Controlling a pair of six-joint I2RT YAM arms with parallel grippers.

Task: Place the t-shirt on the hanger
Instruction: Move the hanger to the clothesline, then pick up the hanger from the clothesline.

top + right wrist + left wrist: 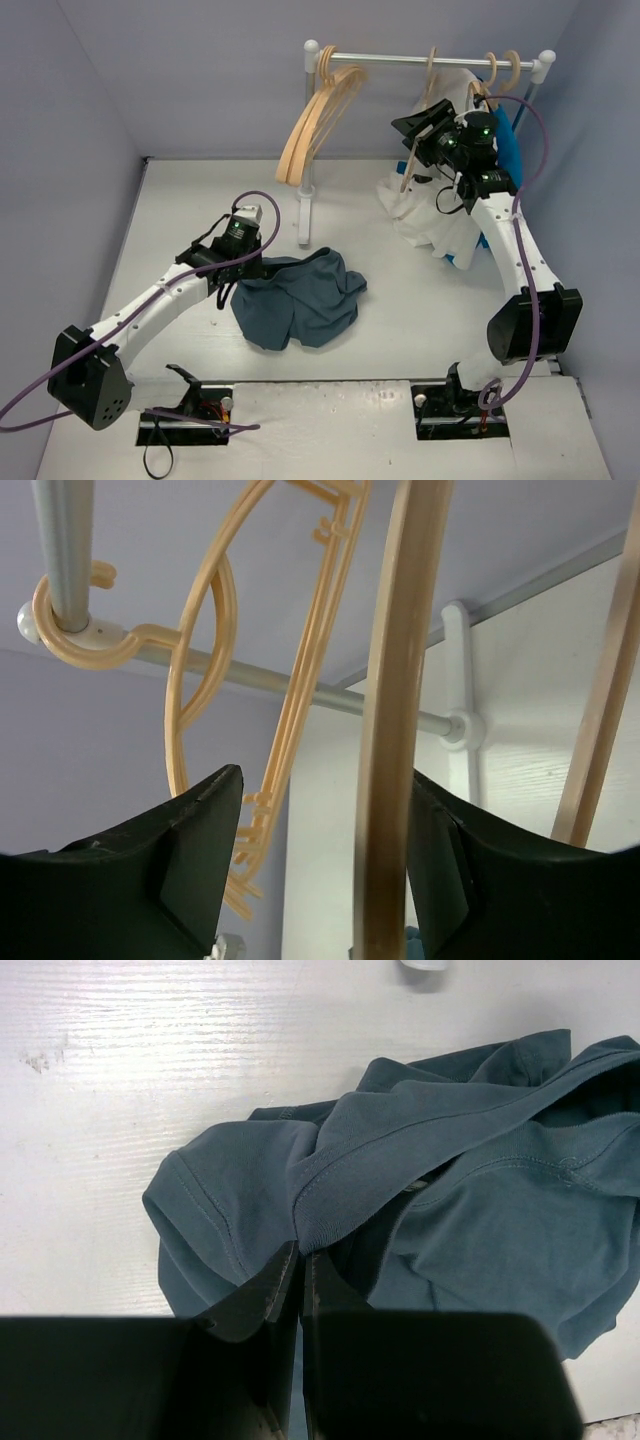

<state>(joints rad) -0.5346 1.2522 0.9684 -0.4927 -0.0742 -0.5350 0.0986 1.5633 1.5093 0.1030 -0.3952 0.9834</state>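
T-shirt point(480, 1210) on table point(150, 1060), fold in left end effector point(302, 1253)

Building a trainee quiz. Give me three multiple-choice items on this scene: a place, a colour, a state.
1. Where is the t-shirt? A in a drawer; B crumpled on the table; C on a chair.
2. What colour are the arm cables? A green; B yellow; C purple.
3. How is the right gripper? A fingers open around the hanger; B shut on the t-shirt; C shut, empty.
B: it lies heaped on the table. C: each loop shows purple. A: the hanger's arm passes between spread fingers.
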